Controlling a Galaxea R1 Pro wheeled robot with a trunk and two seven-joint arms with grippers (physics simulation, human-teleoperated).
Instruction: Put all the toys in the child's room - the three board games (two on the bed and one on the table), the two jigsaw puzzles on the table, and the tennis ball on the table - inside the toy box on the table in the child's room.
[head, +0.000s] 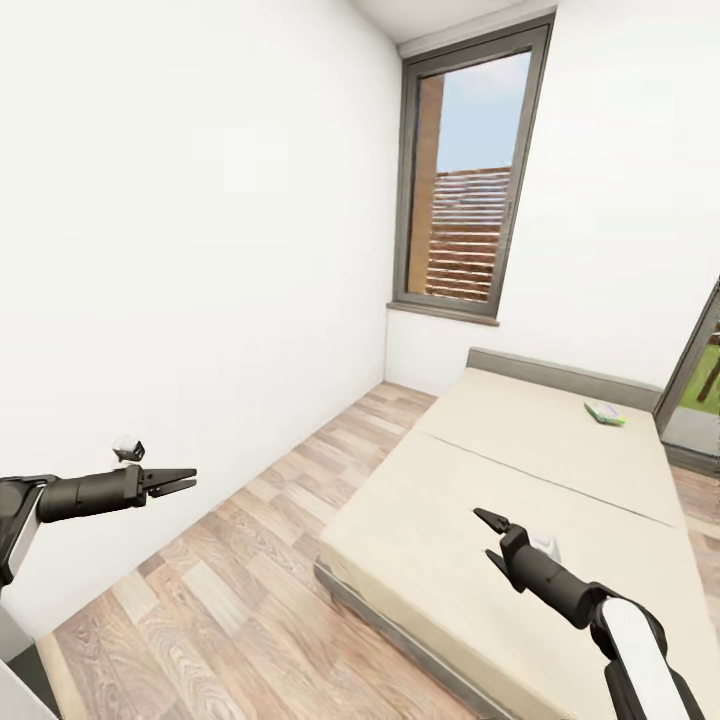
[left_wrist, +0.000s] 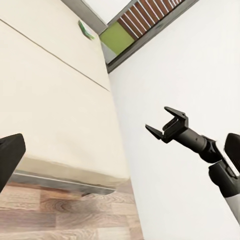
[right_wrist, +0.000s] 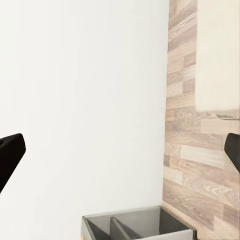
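Both grippers empty, jaws apart. The board game (head: 604, 412) lies far up the bed (head: 520, 520), near the headboard. The right gripper (head: 491, 535) is nearer than the left gripper (head: 176, 481).

A bed (head: 520, 520) lies ahead and to the right, its headboard (head: 560, 375) against the far wall below and right of a tall window (head: 470, 180). A flat box, possibly a board game (head: 604, 412), lies on the mattress near the headboard. Plank floor (head: 230, 590) runs between the bed and the left wall (head: 180, 250).
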